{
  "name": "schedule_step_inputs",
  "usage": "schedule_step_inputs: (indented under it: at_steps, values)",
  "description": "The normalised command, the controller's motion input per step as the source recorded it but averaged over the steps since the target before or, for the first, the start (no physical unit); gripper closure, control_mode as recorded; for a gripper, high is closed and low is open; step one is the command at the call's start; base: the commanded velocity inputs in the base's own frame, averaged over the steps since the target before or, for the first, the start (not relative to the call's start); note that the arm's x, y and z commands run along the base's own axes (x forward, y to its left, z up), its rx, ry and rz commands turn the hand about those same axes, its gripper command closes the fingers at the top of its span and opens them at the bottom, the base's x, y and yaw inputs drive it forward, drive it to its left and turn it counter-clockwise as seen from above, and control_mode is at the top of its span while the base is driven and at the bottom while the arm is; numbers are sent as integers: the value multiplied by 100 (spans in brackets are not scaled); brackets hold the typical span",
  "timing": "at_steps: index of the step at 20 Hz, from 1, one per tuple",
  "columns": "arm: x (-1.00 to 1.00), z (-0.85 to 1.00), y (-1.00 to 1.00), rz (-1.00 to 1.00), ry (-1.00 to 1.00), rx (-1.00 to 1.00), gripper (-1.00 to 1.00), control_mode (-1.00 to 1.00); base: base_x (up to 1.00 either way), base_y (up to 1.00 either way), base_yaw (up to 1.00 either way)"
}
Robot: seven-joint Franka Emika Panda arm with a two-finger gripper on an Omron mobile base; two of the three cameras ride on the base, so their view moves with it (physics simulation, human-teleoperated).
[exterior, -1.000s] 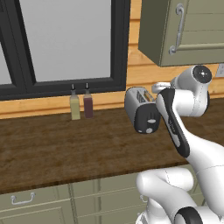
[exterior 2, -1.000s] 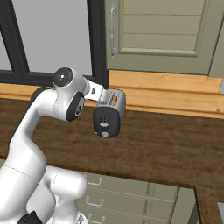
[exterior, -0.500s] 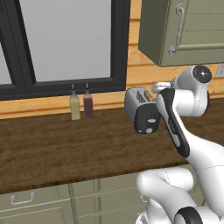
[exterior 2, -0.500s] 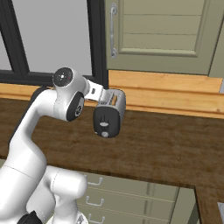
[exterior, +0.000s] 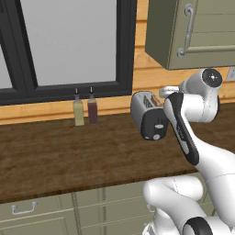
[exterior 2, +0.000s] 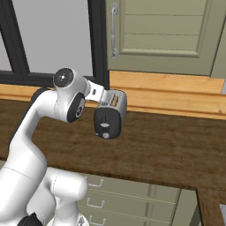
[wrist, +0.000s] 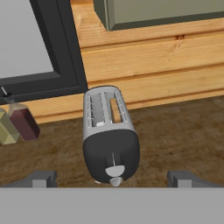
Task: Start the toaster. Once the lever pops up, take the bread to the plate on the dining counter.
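The toaster (wrist: 109, 131) stands on the dark wood worktop, its dark end panel and small pale knob (wrist: 116, 181) facing me. A light-brown edge of the bread (wrist: 116, 109) shows in one of its two slots. My gripper (wrist: 111, 179) hovers just in front of that end panel, open, one fingertip (wrist: 41, 178) well to each side and nothing between them. From the base, the toaster (exterior: 148, 117) (exterior 2: 110, 115) sits close to the wooden back wall, with my white hand right beside it. The plate and the dining counter are out of view.
Two slim bottles (exterior: 79, 110) (exterior: 92, 108) stand at the wall left of the toaster, under the black-framed window. A green wall cabinet (exterior: 193, 32) (exterior 2: 163, 35) hangs above the toaster. Bare worktop (exterior 2: 167, 150) stretches to its right, with drawers below.
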Motion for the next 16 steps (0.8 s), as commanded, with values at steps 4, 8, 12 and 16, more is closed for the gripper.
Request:
schedule_step_inputs:
  at_steps: [4, 8, 12, 16]
  values:
    - [0, 0, 0, 0, 0, 0, -100, -100, 0, 0, 0]
    - [0, 0, 0, 0, 0, 0, -100, -100, 0, 0, 0]
    - [0, 0, 0, 0, 0, 0, -100, -100, 0, 0, 0]
    - [0, 0, 0, 0, 0, 0, -100, -100, 0, 0, 0]
